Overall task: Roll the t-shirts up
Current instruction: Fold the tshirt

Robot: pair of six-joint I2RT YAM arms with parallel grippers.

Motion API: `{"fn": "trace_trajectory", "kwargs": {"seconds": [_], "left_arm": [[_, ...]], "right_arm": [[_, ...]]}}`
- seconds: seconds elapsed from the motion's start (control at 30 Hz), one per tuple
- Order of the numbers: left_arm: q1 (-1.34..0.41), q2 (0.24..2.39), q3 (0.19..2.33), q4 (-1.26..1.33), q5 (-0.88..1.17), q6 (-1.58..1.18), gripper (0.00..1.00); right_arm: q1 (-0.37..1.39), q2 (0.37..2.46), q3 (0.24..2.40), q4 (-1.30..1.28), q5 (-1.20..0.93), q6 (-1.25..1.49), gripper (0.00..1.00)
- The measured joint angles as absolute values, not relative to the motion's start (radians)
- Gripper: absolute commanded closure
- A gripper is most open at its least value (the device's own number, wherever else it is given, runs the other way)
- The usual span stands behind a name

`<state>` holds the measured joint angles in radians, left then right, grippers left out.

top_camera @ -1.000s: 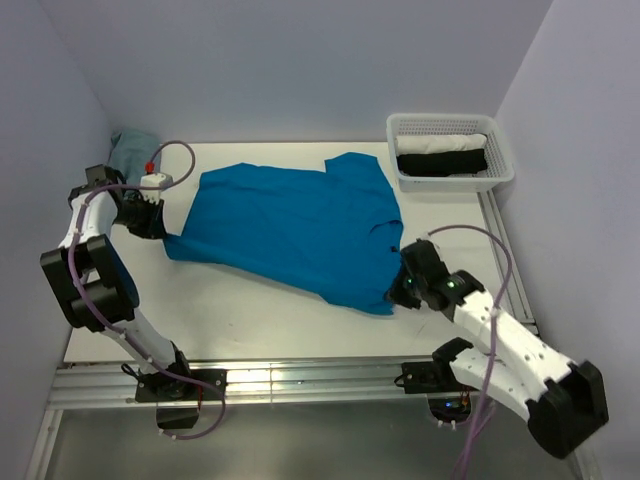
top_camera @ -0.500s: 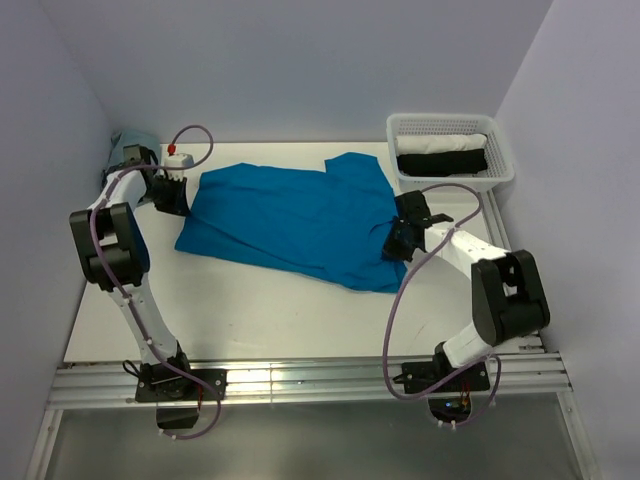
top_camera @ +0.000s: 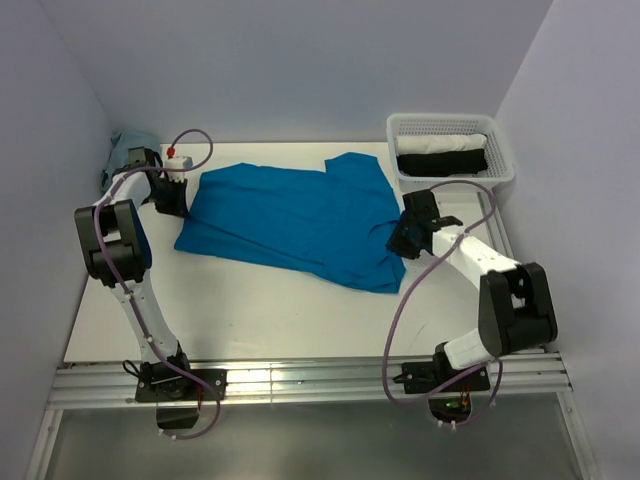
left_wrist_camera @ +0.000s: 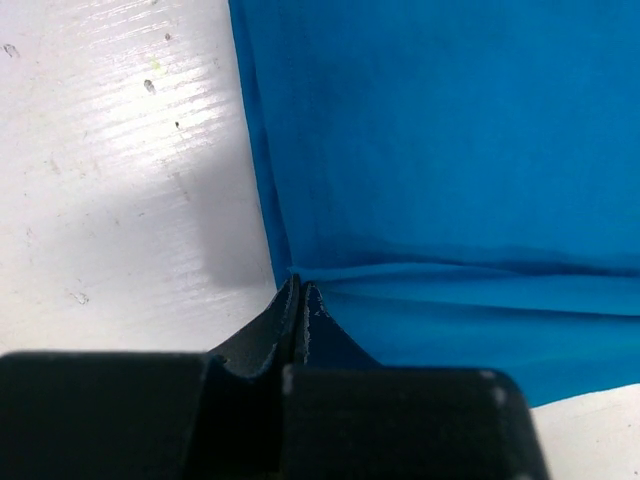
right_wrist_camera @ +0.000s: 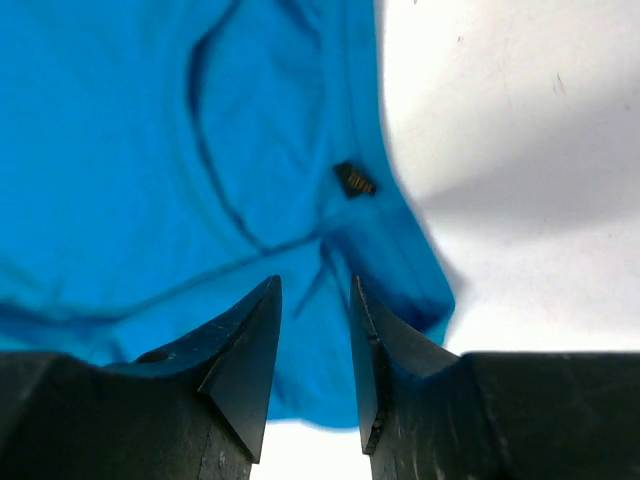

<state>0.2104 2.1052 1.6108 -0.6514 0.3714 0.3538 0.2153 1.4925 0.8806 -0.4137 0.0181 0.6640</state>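
The white desk (top_camera: 250, 310) fills most of the top view. A bright blue t-shirt (top_camera: 290, 215) lies spread flat across its middle and far half. The shirt runs from the left side almost to the right, with its near edge slanting towards the right arm.

At the far right corner stands a white mesh basket (top_camera: 450, 184), just beside the shirt's far right corner. It holds a white rolled cloth (top_camera: 445, 142) at the back and a black rolled cloth (top_camera: 440, 162) in front of it. A crumpled pale teal cloth (top_camera: 125, 150) sits in the far left corner, well apart from the basket.

The left gripper (left_wrist_camera: 299, 290) is down at the shirt's left edge. Its jaws are pressed together on the hem, and creases in the fabric fan out from the tips.

The right gripper (right_wrist_camera: 315, 285) sits low at the shirt's right edge, near the basket. Its jaws stand apart with a narrow gap between them, and blue cloth shows through the gap. The fabric lies under them and is not pinched.

A small dark tag (right_wrist_camera: 353, 180) lies on the shirt just ahead of the right jaws, close to the cloth's edge.
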Motion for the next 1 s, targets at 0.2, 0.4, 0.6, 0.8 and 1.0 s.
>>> {"fn": "trace_trajectory", "kwargs": {"seconds": [0.2, 0.4, 0.6, 0.8, 1.0], "left_arm": [[0.199, 2.105, 1.611, -0.651, 0.364, 0.354, 1.0], [0.197, 2.105, 1.611, -0.651, 0.364, 0.356, 1.0], [0.196, 2.105, 1.611, -0.651, 0.364, 0.356, 1.0], [0.193, 2.105, 1.611, -0.652, 0.364, 0.356, 1.0], [0.186, 2.105, 1.611, -0.654, 0.364, 0.356, 1.0]], "right_arm": [[0.226, 1.261, 0.768, -0.407, 0.008, 0.694, 0.58], [0.294, 1.047, 0.566, -0.407, -0.029, 0.77, 0.57], [0.35, 1.015, 0.493, -0.396, -0.046, 0.845, 0.56], [0.354, 1.045, 0.489, -0.35, -0.045, 0.875, 0.56], [0.356, 1.096, 0.489, -0.318, -0.041, 0.886, 0.56]]}}
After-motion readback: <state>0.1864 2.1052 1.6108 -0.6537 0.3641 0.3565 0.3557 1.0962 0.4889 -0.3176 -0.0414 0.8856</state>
